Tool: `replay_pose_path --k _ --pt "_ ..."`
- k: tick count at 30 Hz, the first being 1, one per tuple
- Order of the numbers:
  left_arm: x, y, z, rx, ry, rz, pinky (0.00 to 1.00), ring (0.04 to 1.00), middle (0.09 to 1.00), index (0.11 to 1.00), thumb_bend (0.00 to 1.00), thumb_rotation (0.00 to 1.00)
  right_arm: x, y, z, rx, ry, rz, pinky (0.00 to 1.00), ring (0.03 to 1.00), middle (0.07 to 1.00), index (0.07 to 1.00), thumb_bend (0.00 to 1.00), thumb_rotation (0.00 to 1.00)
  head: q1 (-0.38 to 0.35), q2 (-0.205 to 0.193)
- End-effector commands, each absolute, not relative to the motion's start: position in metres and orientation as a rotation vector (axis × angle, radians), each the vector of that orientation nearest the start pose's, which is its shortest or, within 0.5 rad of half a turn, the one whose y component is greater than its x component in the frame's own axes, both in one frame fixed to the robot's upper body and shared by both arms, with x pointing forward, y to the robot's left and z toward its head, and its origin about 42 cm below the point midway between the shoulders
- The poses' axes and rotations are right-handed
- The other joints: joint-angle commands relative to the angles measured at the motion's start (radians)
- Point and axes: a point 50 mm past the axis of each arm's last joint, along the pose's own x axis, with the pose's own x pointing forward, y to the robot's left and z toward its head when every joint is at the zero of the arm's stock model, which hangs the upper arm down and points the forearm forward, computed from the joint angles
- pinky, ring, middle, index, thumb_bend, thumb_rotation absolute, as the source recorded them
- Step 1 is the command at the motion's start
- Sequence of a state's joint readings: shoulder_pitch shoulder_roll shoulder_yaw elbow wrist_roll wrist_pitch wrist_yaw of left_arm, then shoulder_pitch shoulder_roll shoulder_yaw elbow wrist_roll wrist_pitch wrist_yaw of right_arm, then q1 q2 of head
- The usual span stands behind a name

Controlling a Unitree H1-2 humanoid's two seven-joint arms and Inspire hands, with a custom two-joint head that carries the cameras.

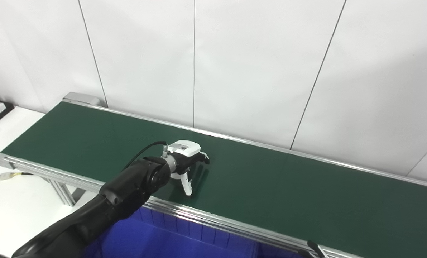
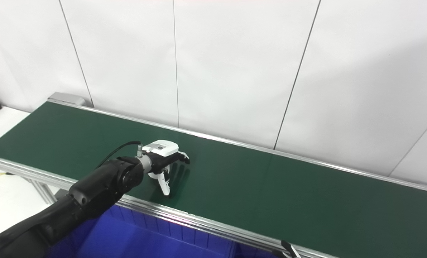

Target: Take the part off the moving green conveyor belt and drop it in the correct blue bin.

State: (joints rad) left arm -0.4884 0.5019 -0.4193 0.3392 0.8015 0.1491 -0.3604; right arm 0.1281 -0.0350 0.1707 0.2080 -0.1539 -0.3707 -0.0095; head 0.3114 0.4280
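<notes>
dark green belt [image 1: 288, 186] runs bare from end to end in both views, and no part shows anywhere on it, so the thing to be picked is either not yet in sight or hidden under the left hand [image 1: 186, 161]. that hand hangs over the near half of the belt with its fingers curled downward and its thumb [image 1: 187, 185] pointing down towards the surface; it looks partly spread, and nothing can be seen in its hold. the blue bin [image 1: 170, 240] sits below the near rail of the belt, right under the left arm. the right hand is hardly in view, only a dark sliver at the bottom edge, so its state cannot be told. the risk here is timing: since the belt moves, a part could slip past under the curled fingers or be knocked sideways by the thumb before the hand closes. the thumb also looks close enough to drag on the belt.
</notes>
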Motion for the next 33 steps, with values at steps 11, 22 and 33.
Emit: replay_pose_path --k 11,22,33 --pt "0.432 0.296 0.174 1.483 0.158 -0.392 0.79 0.849 0.861 0.824 0.9 0.05 0.227 -0.18 0.043 -0.154 -0.109 0.193 0.62 0.708 0.764 0.868 0.35 0.75 0.004 0.005" --pt "0.429 0.298 0.169 1.489 0.162 -0.403 0.79 0.829 0.851 0.812 0.92 0.03 0.226 -0.18 0.043 -0.141 -0.114 0.193 0.64 0.72 0.768 0.875 0.35 0.74 0.002 0.01" --pt "0.428 0.292 0.149 1.462 0.142 -0.396 0.66 0.581 0.559 0.494 0.55 0.0 0.225 -0.18 0.044 -0.141 -0.108 0.189 0.65 0.727 0.772 0.877 0.37 0.74 -0.004 0.014"
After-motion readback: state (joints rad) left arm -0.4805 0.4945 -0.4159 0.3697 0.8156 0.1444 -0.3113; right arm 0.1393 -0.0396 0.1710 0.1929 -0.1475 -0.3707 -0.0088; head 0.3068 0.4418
